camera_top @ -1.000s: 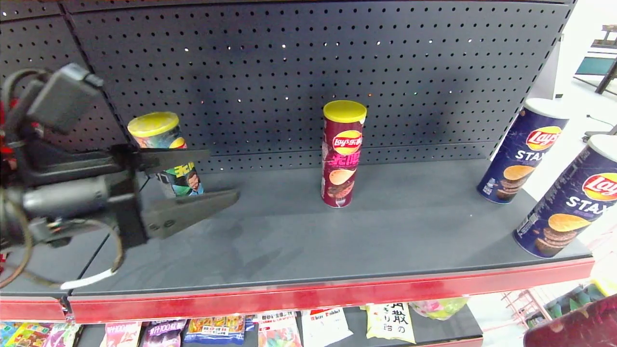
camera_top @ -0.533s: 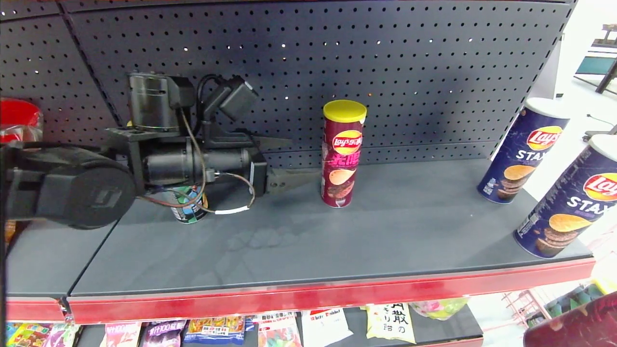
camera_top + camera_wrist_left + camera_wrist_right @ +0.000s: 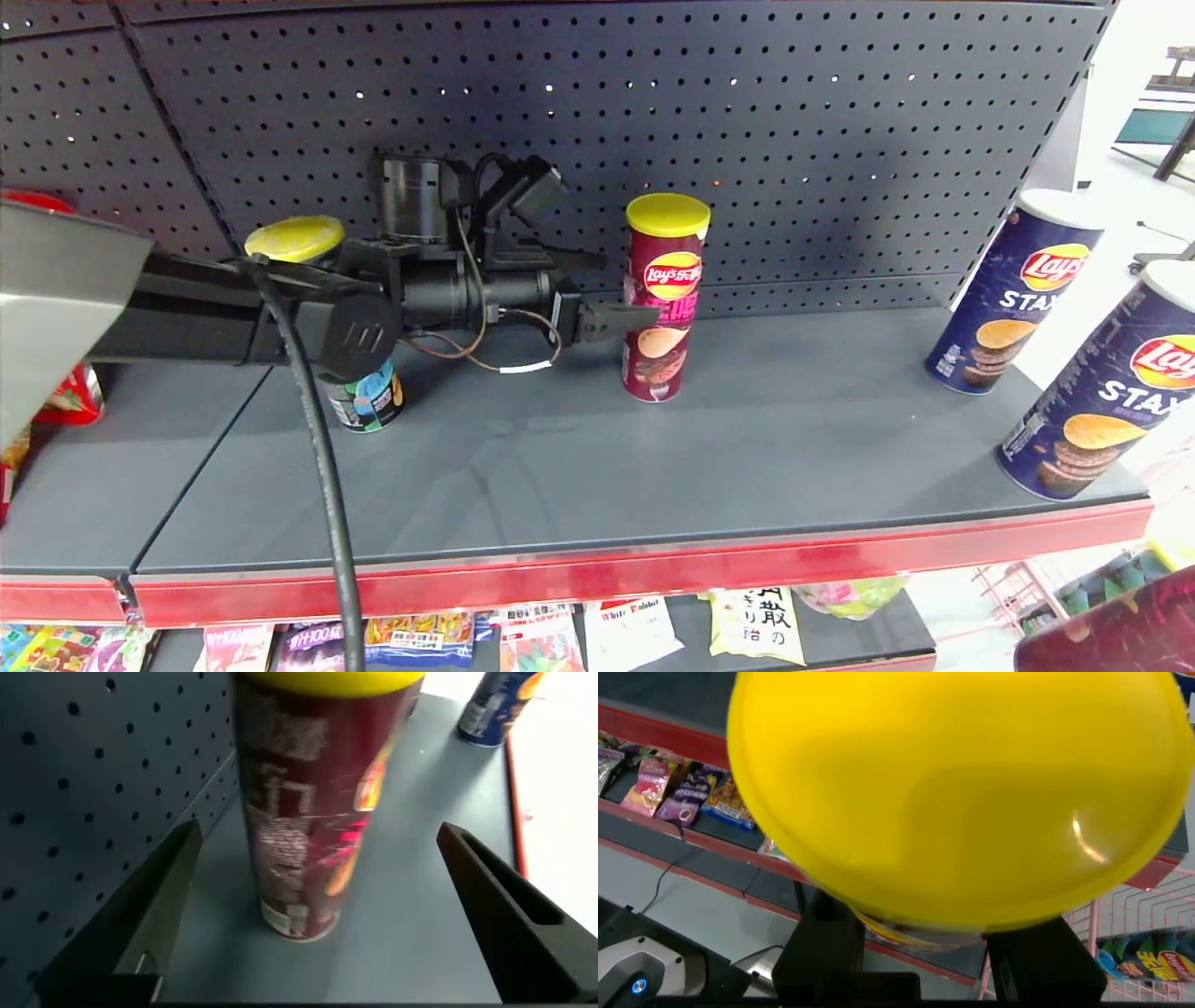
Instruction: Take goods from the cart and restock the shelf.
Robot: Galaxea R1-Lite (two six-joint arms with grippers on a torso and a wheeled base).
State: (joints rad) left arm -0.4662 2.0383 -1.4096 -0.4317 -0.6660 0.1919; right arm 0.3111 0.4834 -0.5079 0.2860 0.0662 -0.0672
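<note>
left pincer (image 3: 611,289) gaped wide, empty | maroon can (image 3: 665,299) upright just ahead, facing its gap | right pincer (image 3: 920,961) clasped yellow-lidded can (image 3: 962,793) | risk: a finger clipping maroon can's side could topple it

Left arm (image 3: 196,322) outstretched, left end effector (image 3: 320,835) spread wide, right end effector (image 3: 929,952) apparently clamping a can (image 3: 962,784)
</note>
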